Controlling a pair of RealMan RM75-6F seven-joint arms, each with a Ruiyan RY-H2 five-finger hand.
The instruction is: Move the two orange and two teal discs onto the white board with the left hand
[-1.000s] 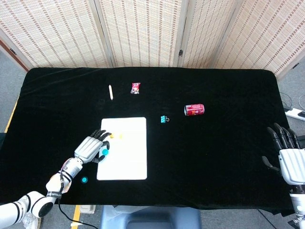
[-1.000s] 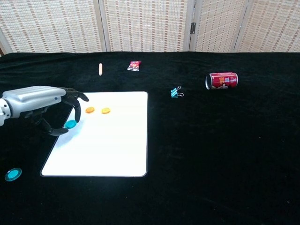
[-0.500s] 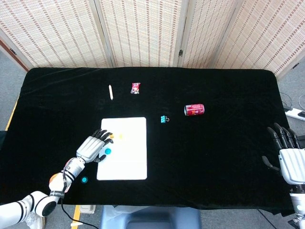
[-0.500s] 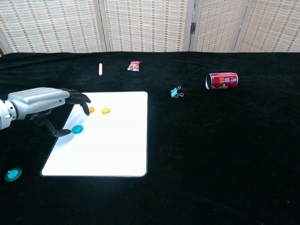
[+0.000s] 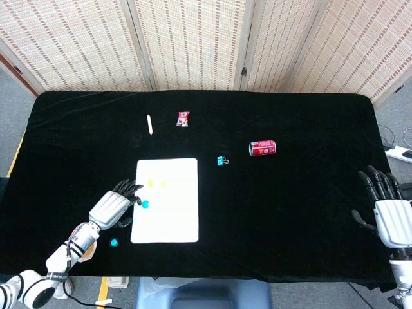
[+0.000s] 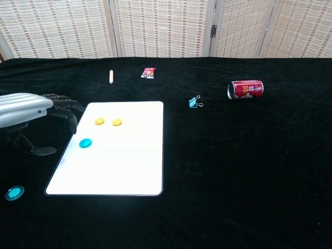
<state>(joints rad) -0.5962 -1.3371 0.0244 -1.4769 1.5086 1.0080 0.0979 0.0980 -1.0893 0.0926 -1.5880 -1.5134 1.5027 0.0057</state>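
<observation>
Two orange discs [image 6: 107, 122] and one teal disc [image 6: 85, 142] lie on the white board [image 6: 129, 166]. Second teal disc [image 6: 14, 193] lies on the worktop [image 6: 233, 171], off the board's near-left corner. Left hand [image 6: 31, 111] hovers just left of the board, fingers apart, empty. Right hand [image 5: 389, 206] open, empty, far right.

A staged test room: a table draped in black cloth [image 5: 309, 212], backed at 12 o'clock by woven folding screens [image 5: 193, 45].

Left hand [image 6: 32, 111] released teal disc [image 6: 85, 143] on board; withdrew.
</observation>
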